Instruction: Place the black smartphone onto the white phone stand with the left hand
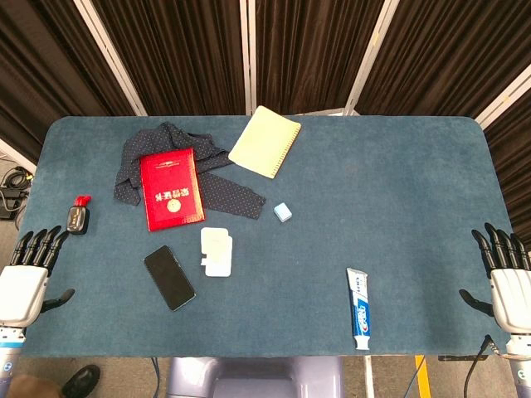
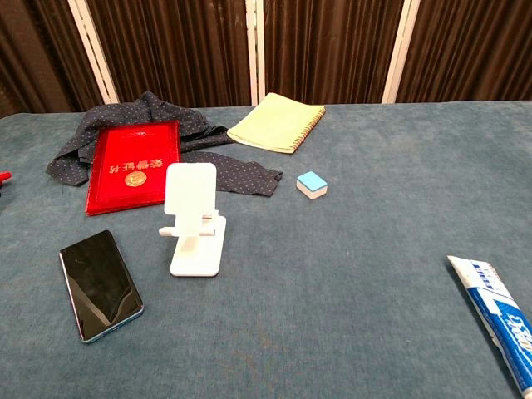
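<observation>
Waiting at the near table edge, the left hand point(image 1: 23, 282) hung unclenched and empty; the black smartphone point(image 1: 169, 277) lay flat just inboard of it, screen up, beside the white phone stand point(image 1: 217, 250), probably for easy reach.

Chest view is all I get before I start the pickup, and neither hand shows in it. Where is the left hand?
Observer: In the head view the left hand is at the table's near left edge, holding nothing, fingers apart.
Operator: And the right?
Observer: The right hand is at the near right edge, also holding nothing.
Operator: Anything near the left hand I can't see?
Observer: A small red and black object lies just beyond it, left of the smartphone; your view crops nearly all of it.
</observation>
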Controlling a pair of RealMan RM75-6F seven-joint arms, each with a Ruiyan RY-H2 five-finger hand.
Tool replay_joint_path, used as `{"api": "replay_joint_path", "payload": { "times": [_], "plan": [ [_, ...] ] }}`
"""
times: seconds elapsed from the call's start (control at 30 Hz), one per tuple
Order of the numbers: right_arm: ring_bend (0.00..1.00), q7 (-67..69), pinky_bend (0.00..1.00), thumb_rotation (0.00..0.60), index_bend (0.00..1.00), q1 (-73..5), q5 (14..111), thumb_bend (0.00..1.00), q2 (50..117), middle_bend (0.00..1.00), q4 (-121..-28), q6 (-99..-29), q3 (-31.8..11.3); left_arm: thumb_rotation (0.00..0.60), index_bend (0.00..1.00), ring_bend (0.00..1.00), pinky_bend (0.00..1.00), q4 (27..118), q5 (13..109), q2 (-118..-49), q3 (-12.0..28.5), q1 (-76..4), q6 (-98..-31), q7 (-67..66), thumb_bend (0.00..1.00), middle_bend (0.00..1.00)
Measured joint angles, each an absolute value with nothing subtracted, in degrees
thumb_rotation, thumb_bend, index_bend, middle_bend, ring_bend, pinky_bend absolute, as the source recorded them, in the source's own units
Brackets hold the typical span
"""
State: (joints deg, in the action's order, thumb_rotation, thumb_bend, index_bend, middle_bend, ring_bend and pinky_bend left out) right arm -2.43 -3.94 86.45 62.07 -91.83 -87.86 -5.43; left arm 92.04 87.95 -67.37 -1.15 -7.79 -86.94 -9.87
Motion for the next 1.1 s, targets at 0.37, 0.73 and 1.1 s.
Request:
{"api": "replay_joint_path", "payload": {
  "times": [0.37, 0.73, 1.1],
  "plan": [
    [0.00, -1.3, 0.00, 0.600, 0.00, -3.9, 86.3, 0.00, 61.8, 0.00, -91.9, -87.7, -5.4, 0.600, 0.00, 0.00, 0.00, 91.3, 90.4, -67.5, -2.2, -9.3, -83.2, -9.3, 0.00, 0.00],
    [0.00, -1.2, 0.00, 0.600, 0.00, -4.5, 84.1, 0.00, 61.6, 0.00, -91.9, -85.6, -5.8, 0.600, 0.00, 0.00, 0.00, 88.5, 92.7, -69.2, -3.3, -21.0, -62.2, -10.4, 0.00, 0.00],
    [0.00, -3.1, 0.00, 0.600, 0.00, -5.0, 81.7, 0.00, 62.4, 0.00, -91.3, -84.2, -6.5, 0.600, 0.04, 0.00, 0.01, 78.8, 102.6, -72.2, -5.5, -32.0, -53.7, -5.2, 0.00, 0.00]
  ]
}}
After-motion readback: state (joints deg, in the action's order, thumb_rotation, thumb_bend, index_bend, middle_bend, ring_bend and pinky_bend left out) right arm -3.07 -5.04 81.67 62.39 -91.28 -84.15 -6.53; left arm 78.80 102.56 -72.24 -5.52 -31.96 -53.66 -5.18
